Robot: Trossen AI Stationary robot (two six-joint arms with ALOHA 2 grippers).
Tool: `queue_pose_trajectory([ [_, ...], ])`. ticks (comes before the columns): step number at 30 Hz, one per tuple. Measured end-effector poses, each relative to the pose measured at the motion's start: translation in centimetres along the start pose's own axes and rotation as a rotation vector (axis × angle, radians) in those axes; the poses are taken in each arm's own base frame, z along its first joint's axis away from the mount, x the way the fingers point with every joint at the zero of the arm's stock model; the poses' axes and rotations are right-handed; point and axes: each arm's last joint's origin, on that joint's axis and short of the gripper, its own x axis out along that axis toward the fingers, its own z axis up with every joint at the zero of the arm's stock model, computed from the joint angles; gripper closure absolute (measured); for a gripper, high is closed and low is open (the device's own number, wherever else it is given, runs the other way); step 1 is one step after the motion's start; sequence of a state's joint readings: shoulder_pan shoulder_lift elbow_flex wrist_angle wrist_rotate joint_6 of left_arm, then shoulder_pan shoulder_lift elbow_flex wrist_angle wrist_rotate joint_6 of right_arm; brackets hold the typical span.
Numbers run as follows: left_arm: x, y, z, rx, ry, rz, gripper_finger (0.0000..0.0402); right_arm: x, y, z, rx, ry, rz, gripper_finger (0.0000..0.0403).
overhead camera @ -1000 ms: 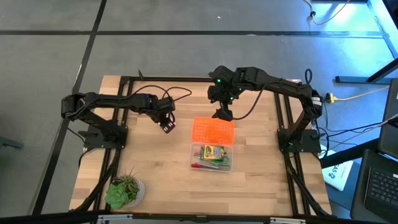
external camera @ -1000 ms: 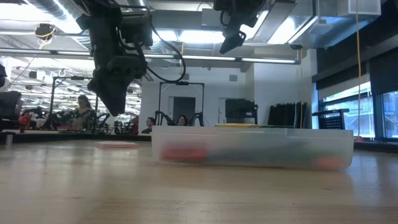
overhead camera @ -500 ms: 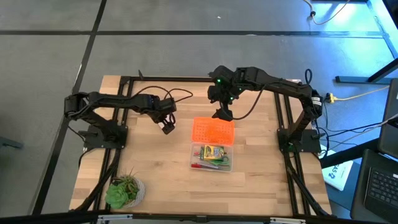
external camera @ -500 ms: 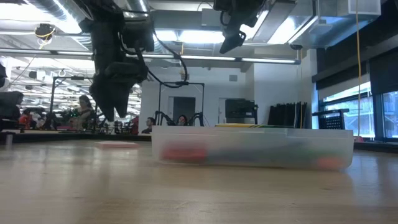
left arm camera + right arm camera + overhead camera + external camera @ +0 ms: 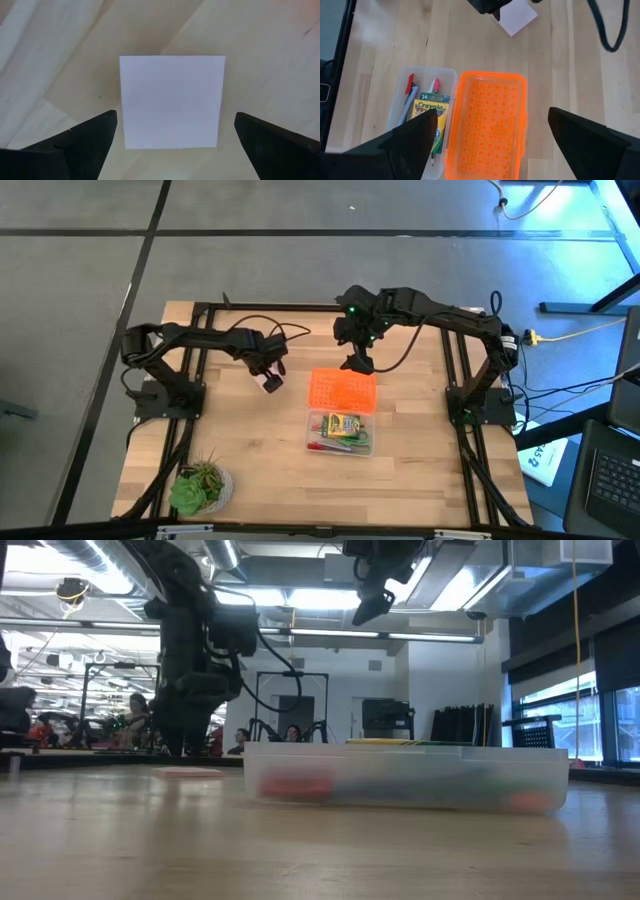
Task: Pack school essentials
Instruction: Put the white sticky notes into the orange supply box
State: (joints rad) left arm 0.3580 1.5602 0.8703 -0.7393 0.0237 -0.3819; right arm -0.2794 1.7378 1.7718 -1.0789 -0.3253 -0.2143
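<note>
A: High view: left gripper (image 5: 271, 383) sits low over the pink square note pad (image 5: 272, 385), left of the orange lid (image 5: 343, 390). Pad mostly hidden under it.
B: The box?
A: Clear plastic box (image 5: 341, 433) near the lid, crayon box (image 5: 342, 424) inside; other contents hard to make out. Right gripper (image 5: 359, 364) hovers at the lid's far edge.
B: Low view?
A: Box is a blur, pad just a thin pink sliver (image 5: 188, 772).
B: Left wrist?
A: Jaws wide apart, pad flat on the tabletop (image 5: 260, 60) between them, looks untouched.
B: Right wrist?
A: Jaws spread, holding nothing; box cut off at the frame edge.
</note>
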Motion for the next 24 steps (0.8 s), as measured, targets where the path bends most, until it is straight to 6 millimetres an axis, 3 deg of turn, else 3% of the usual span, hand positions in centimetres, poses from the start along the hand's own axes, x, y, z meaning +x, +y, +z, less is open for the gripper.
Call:
queue_pose_trajectory([
  [24,1.2,-0.2,0.2,0.033,0.023,0.015,0.0002,0.0,-0.1,0.4,-0.014,-0.041,-0.009,0.0022],
])
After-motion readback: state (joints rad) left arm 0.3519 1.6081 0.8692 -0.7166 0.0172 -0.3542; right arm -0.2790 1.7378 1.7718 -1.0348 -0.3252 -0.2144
